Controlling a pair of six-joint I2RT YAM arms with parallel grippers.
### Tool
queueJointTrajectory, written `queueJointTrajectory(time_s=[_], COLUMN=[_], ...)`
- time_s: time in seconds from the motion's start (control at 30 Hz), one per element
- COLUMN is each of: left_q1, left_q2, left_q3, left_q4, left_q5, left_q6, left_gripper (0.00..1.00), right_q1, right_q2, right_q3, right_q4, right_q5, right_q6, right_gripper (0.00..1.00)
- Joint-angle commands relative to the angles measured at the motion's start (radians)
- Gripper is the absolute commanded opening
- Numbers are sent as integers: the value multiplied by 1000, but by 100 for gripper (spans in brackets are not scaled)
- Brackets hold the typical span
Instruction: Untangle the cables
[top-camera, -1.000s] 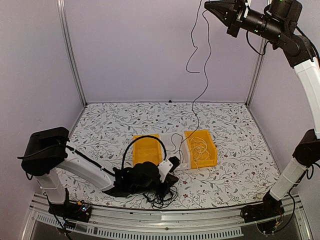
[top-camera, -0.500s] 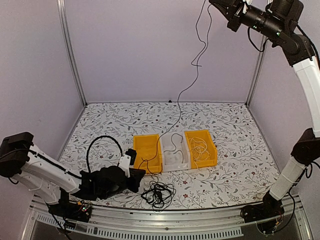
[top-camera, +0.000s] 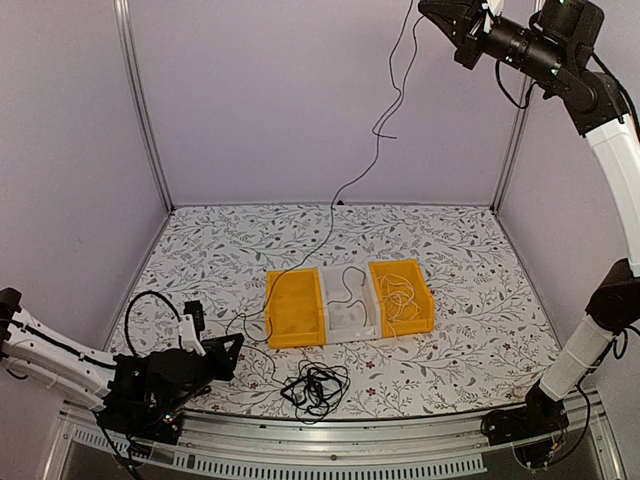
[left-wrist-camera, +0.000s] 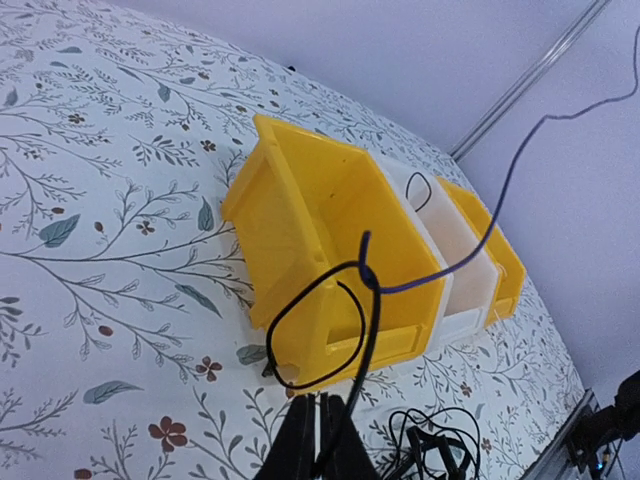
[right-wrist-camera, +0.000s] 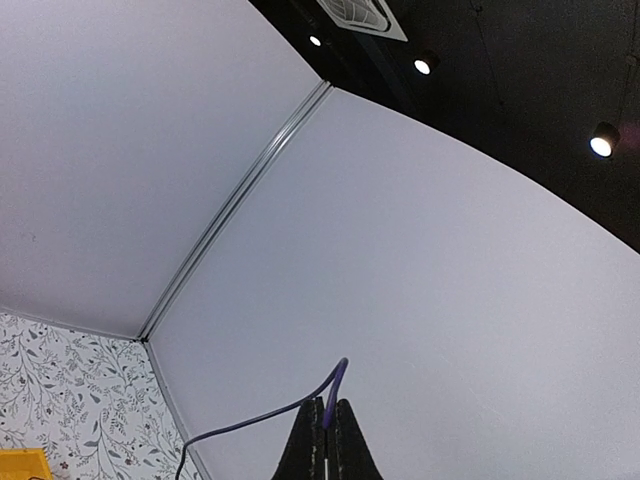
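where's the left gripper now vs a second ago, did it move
Yes. The left gripper, shut on a black cable, has pulled left, away from the left yellow bin; a second ago it sat close beside that bin.

The setting is a robotics lab's test cell, not a home or shop. Plain pale walls (top-camera: 320, 100) close in three sides, joined by bare aluminium posts (top-camera: 141, 110). The table (top-camera: 480, 260) has a floral-printed cover, and a slotted metal rail (top-camera: 350, 462) along its near edge carries the left arm (top-camera: 60, 352) and the right arm (top-camera: 622, 170). Small plastic bins (top-camera: 293, 307) sit in a row. Overhead, the right wrist view shows a dark ceiling (right-wrist-camera: 520, 80) with spotlights (right-wrist-camera: 601, 145) and an air vent (right-wrist-camera: 362, 15).
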Motion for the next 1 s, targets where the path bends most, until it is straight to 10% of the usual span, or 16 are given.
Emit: queueJointTrajectory(time_s=[0.0, 0.33, 0.7, 0.87, 0.97], left_q1=[-55, -82, -78, -75, -80], left_q2=[-131, -374, -130, 43, 104], left_q3=[-55, -127, 262, 328, 360], left_q4=[-248, -492, -1123, -1725, -1814], left_q5=[-146, -233, -386, -326, -309], left_q6=[-263, -458, -663, -1483, -1591], left_gripper=[0, 0, 0, 0, 0], right_q1=[-10, -47, -95, -96, -99], right_q2=[-21, -44, -102, -107, -129], right_q3=[13, -9, -135, -77, -68], right_q4=[27, 30, -163, -123, -98], right_q5=[44, 71, -40, 25, 109], right_q6=[10, 3, -109, -103, -131], right_gripper=[0, 0, 0, 0, 0])
